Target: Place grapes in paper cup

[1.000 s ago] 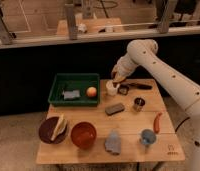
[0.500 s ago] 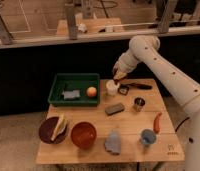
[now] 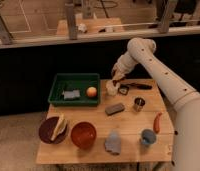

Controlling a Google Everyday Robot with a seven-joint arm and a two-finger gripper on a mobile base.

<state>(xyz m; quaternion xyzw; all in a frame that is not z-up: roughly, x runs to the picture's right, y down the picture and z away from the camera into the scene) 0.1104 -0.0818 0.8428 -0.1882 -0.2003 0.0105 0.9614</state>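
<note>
The white paper cup (image 3: 111, 88) stands on the wooden table (image 3: 133, 122), just right of the green tray. My gripper (image 3: 115, 79) hangs directly over the cup's rim, at the end of the white arm that reaches in from the right. The gripper hides the cup's mouth. The grapes are hidden: I cannot make them out in the gripper, in the cup or on the table.
A green tray (image 3: 58, 85) holds an orange (image 3: 91, 92) and a grey item (image 3: 70, 94). Near the cup are a black tool (image 3: 135, 86), a grey block (image 3: 114, 108) and a metal cup (image 3: 139, 103). Toward the front stand a light-blue cup (image 3: 147, 137), a red bowl (image 3: 83, 134) and a dark plate (image 3: 47, 131).
The gripper has shifted only slightly over the paper cup. Nothing else on the table has moved.
</note>
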